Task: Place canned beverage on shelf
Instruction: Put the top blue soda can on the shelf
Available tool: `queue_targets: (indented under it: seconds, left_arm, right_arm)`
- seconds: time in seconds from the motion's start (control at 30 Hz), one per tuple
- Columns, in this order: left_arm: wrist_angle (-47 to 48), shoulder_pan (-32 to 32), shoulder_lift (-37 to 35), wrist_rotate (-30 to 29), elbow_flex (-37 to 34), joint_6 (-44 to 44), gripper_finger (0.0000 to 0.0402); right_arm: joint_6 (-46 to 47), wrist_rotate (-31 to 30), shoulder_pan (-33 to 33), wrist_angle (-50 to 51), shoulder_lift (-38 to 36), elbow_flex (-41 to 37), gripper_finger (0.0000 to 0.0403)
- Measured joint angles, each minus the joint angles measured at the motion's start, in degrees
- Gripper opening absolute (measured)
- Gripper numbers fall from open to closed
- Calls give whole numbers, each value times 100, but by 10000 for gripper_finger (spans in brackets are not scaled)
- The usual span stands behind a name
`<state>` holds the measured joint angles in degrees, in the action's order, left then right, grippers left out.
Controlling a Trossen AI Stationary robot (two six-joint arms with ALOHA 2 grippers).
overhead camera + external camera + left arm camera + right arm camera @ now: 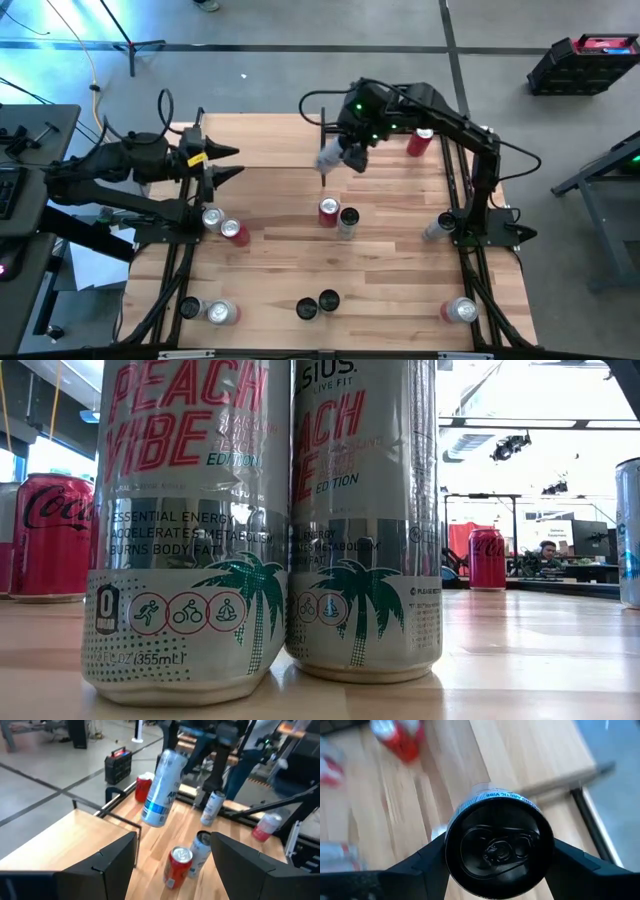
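Can point(332, 157) held over shelf point(265, 150) edge by right gripper point(345, 150); left gripper point(228, 163) beside shelf; two cans point(338, 217) in front of shelf.

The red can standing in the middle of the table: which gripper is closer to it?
The right. The right gripper, shut on a silver can, hangs just behind the red can. The left gripper, open and empty, waits farther away at the table's left side.

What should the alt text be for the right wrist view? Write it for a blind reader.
The right gripper holds a tall silver can with a black top between its dark fingers, seen from above over the light-wood tabletop. A blurred red can lies farther off.
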<state>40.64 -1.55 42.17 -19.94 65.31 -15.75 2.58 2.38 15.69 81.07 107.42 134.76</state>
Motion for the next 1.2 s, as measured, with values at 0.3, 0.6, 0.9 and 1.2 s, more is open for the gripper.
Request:
queue_targets:
  seconds: [0.3, 0.6, 0.9, 1.2]
  left_arm:
    - [34, 263, 476, -7, 112, 93, 243]
    - [-573, 684, 1101, 12, 99, 561, 258]
    - [-1426, 1573, 1947, 1232, 177, 1091, 318]
    - [-2084, 1805, 2778, 1679, 458, 1809, 333]
  right_arm:
    - [-528, 51, -106, -1467, 49, -24, 248]
    - [-1155, -40, 3, -1262, 266, -26, 248]
    - [-1415, 108, 3, -1184, 338, -26, 248]
    - [-1350, 111, 55, -1183, 338, -26, 248]
